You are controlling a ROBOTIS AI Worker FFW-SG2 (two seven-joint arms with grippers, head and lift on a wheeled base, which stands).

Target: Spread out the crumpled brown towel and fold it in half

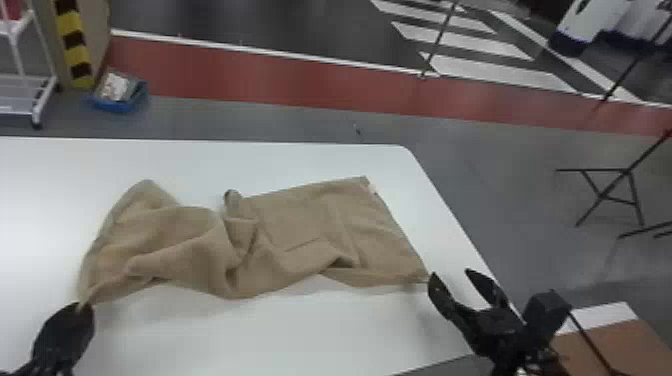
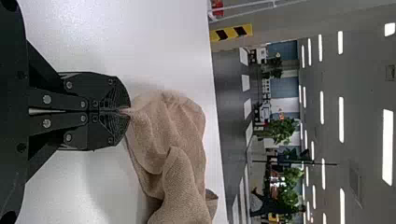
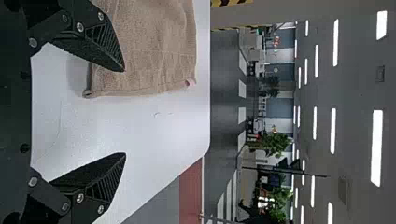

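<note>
Brown towel [image 1: 310, 215], clamped in left fingers [image 1: 65, 327], other end beside parted right fingers [image 1: 441, 296]

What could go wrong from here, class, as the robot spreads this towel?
The left gripper pinches only a tip of the towel, which might slip out. The right gripper, open beside another corner, may close without catching it. Pulling could leave the bunched middle creased.

Both wrist views' edges cut off the brown towel [image 2: 184, 186].
</note>
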